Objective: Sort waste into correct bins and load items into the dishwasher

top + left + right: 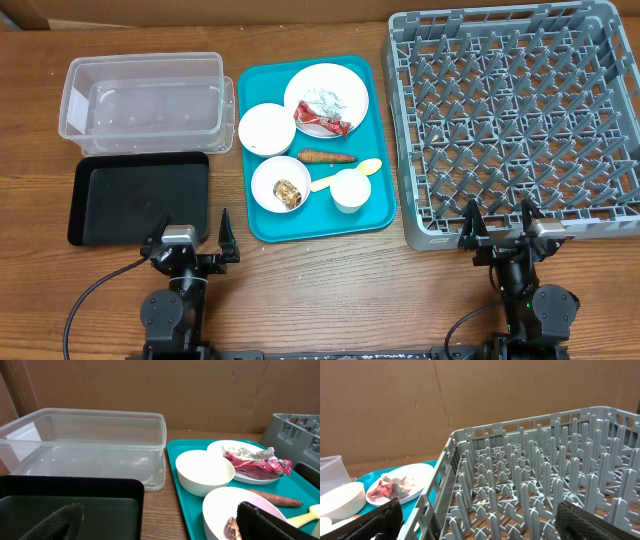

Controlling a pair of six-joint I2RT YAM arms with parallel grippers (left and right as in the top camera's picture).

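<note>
On the teal tray, a white plate holds the red wrapper and crumpled paper. An empty white bowl sits to its left. A second bowl holds the brown food piece. The carrot, yellow spoon and white cup lie nearby. I cannot make out rice. The clear tub and black tray are at the left, the grey rack at the right. My left gripper is open by the black tray. My right gripper is open at the rack's near edge.
The teal tray lies between the bins and the rack. Brown cardboard walls stand behind the table. The wooden table's front strip holds both arm bases. In the left wrist view, the second bowl is just beside my right finger.
</note>
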